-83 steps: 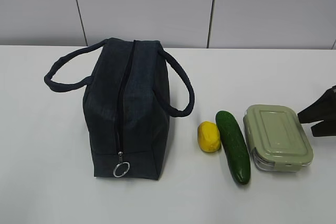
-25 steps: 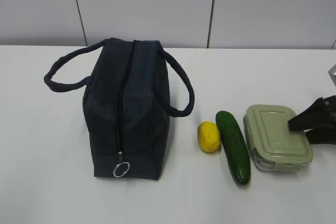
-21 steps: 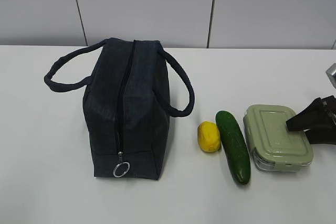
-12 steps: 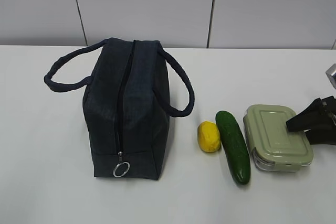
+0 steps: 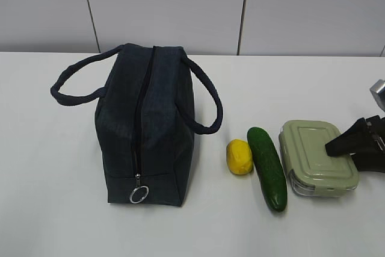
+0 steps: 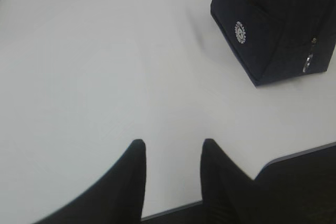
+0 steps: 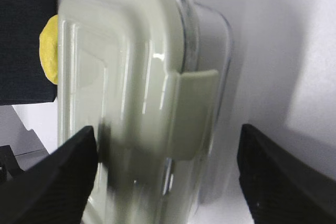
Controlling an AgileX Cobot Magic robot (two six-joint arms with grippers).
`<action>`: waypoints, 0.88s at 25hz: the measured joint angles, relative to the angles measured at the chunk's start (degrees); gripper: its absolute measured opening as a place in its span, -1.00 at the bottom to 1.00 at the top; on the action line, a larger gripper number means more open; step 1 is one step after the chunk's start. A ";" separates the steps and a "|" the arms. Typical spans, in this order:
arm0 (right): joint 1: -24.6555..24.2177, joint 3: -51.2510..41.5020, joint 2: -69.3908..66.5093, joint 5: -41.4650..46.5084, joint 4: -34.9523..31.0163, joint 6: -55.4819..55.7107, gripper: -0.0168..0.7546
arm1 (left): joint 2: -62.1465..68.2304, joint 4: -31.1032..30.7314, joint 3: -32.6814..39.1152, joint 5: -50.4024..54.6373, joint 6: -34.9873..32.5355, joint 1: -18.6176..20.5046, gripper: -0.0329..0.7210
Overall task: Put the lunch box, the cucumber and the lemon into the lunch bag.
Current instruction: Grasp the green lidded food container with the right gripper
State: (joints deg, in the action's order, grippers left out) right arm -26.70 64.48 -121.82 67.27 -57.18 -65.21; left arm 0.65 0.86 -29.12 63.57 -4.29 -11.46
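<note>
the lunch box [image 5: 317, 156], with its sage-green lid and clear base, is sitting at the right of the white table [image 5: 48, 209], and over the last few seconds the right gripper [image 5: 356, 147] has been sliding in from the right edge until one dark finger is now reaching over the lid's right side. in the right wrist view the lunch box [image 7: 142, 103] is filling the frame, its side clip facing the camera, and the two fingers are standing spread wide to either side of it, not yet closing on anything. that is reading as the approach to a first grasp: the box is likely to be lifted first, though the lunch bag [image 5: 146, 124] is looking zipped shut, its silver ring pull [image 5: 139, 195] hanging at the near end, so opening is likely still needed.

the cucumber [image 5: 267, 167] is lying just left of the box, and the lemon [image 5: 239, 156] is sitting just beside the cucumber. the bag is standing further left, handles looping out to both sides.

the left gripper [image 6: 170, 148] is hovering over bare table near the front edge, fingers parted and holding nothing, the bag's [image 6: 278, 24] corner at the upper right of its view.

the tabletop is plain and matte, and grey wall panels [image 5: 162, 7] with thin seams are closing the room behind it.
</note>
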 joint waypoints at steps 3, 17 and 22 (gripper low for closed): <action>0.00 0.00 -0.12 0.00 -0.95 -0.75 0.62 | 0.00 0.00 0.00 0.00 0.10 0.00 -0.28; 0.00 0.00 -0.22 0.10 -1.76 -3.40 0.52 | 0.00 0.00 0.00 0.00 0.22 0.00 -0.28; 0.00 0.00 -0.22 0.10 -1.86 -3.62 0.50 | 0.00 0.00 0.00 0.00 0.22 0.00 -0.28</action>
State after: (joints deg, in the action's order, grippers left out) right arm -26.70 64.48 -122.04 67.37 -59.04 -68.83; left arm 0.65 0.86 -29.12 63.57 -4.08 -11.46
